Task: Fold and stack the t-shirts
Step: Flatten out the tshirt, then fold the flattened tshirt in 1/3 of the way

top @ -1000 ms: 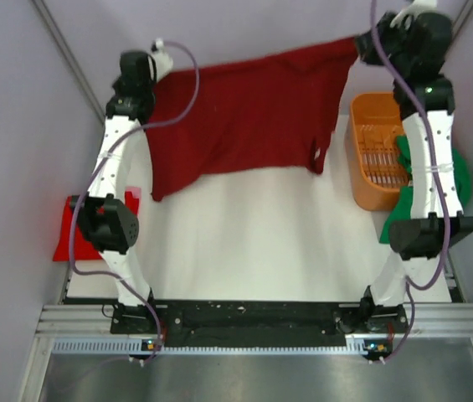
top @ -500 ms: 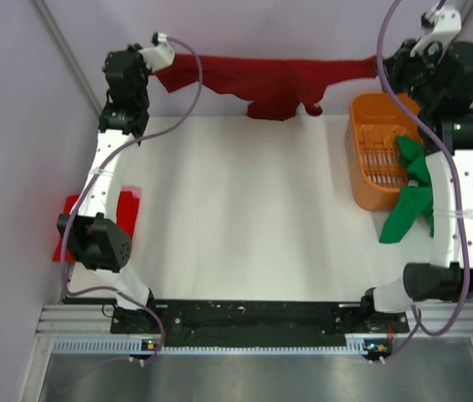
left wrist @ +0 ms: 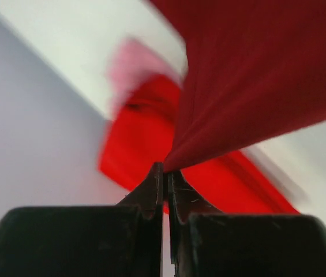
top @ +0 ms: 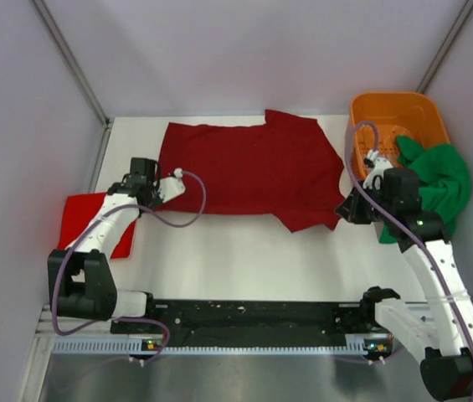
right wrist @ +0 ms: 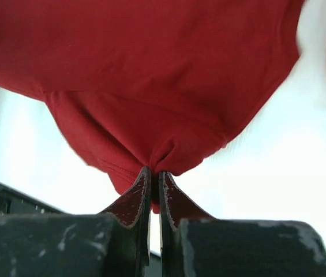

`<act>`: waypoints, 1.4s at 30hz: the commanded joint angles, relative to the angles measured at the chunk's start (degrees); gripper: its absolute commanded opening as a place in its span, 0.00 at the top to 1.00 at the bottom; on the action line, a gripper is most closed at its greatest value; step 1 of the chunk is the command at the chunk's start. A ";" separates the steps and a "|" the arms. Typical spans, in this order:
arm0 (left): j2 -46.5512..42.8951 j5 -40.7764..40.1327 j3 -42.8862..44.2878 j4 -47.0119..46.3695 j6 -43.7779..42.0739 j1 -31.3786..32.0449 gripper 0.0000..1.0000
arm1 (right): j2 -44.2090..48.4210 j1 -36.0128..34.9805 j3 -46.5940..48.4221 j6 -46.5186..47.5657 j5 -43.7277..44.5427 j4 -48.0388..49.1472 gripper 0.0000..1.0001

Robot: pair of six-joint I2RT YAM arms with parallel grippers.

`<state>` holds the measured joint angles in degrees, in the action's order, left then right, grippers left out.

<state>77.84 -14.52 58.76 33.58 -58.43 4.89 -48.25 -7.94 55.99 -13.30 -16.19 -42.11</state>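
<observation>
The dark maroon t-shirt lies with its far part on the white table, far of centre, its near edge held up. My left gripper is shut on its near left corner, and the left wrist view shows that cloth pinched at the closed tips. My right gripper is shut on the near right corner, with bunched maroon cloth caught between the closed tips. A brighter red t-shirt lies at the table's left edge, beside the left arm. A green t-shirt hangs over the basket's near side at the right.
An orange slotted basket stands at the far right corner. Grey walls close in the back and both sides. The arms' black base rail runs along the near edge.
Both arms have come down from high at the back toward the near side. The maroon shirt, stretched in the air between them, now has its far part on the table, its near edge still held up.
</observation>
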 commanded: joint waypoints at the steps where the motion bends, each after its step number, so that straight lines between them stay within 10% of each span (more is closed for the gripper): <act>1: -3.84 1.08 -9.78 5.62 2.44 -0.49 1.00 | -1.14 -0.40 -5.53 -7.79 -0.08 -7.63 1.00; 8: -3.40 0.29 -15.61 -0.52 7.10 -0.49 1.00 | -3.42 -0.32 -8.17 -7.18 1.68 -0.01 1.00; 22: 17.59 -2.35 4.60 -6.69 14.23 -0.40 1.00 | -26.97 -0.49 1.57 4.67 9.33 19.86 1.00; 42: 25.60 -4.19 9.88 -5.99 17.91 0.74 1.00 | -44.12 -3.04 13.53 19.63 16.45 20.14 1.00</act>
<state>102.59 -16.40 66.35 28.18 -42.85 5.67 -91.31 -10.39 66.54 4.78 -1.61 -23.77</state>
